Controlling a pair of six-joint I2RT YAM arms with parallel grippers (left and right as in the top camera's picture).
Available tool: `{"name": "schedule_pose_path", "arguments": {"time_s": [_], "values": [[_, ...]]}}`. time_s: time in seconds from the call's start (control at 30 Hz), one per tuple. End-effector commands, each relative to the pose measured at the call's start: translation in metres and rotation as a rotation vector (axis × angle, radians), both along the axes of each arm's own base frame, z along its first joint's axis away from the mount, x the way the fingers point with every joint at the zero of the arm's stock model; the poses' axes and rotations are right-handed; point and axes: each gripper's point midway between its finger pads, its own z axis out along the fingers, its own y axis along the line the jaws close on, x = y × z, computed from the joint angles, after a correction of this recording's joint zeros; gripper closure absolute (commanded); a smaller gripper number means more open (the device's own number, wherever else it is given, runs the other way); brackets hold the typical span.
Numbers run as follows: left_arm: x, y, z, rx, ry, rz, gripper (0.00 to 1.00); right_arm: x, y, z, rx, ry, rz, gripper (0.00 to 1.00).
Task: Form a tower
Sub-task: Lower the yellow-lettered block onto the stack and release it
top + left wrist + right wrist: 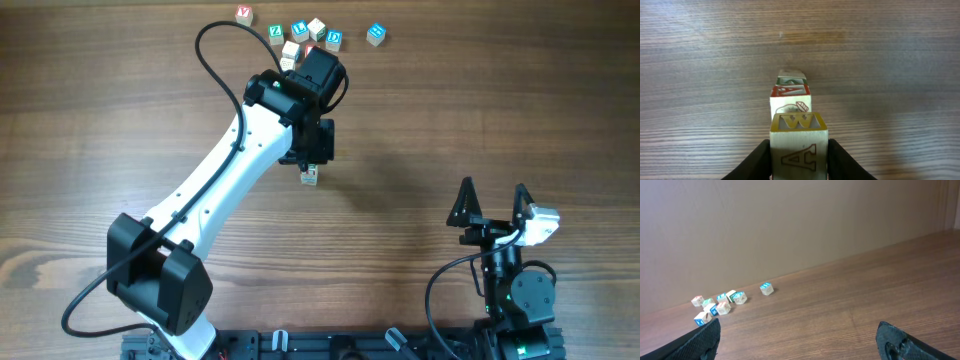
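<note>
Wood tabletop [450,100]. Tower [790,100] stands mid-tabletop, a few cubes high. My left fingers [757,162] flank its top cube [799,150]; can't tell if gripping. Right fingers [465,205] spread, empty. Loose cubes [318,32] left to stack.

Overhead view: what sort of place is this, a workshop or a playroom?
Most likely a robotics lab bench: a white robot arm and a black one stand at a bare wooden table, with a loose cable, toy letter cubes as props, and a plain wall.
</note>
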Motion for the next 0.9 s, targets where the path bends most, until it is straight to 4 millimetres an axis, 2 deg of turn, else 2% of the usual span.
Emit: {"name": "schedule_pose_path", "arguments": {"time_s": [0.0, 0.23, 0.43, 0.6, 0.87], "values": [[0.005, 0.004, -0.002, 0.027, -0.024, 0.016, 0.66, 0.0, -0.003, 0.002, -0.015, -0.008, -0.018, 0.0], [0.007, 0.003, -0.003, 0.02, -0.029, 0.036, 0.66, 0.0, -0.003, 0.002, -0.015, -0.008, -0.018, 0.0], [0.002, 0.007, -0.019, 0.034, -0.007, 0.038, 0.66, 0.0, -0.003, 0.002, -0.015, -0.008, -0.018, 0.0], [0.005, 0.004, -0.019, 0.025, -0.02, 0.037, 0.66, 0.0, -0.003, 0.002, -0.015, -0.008, -0.018, 0.0], [0.006, 0.003, -0.018, 0.021, -0.027, 0.037, 0.54, 0.0, -0.003, 0.002, -0.015, -0.008, -0.018, 0.0]]}}
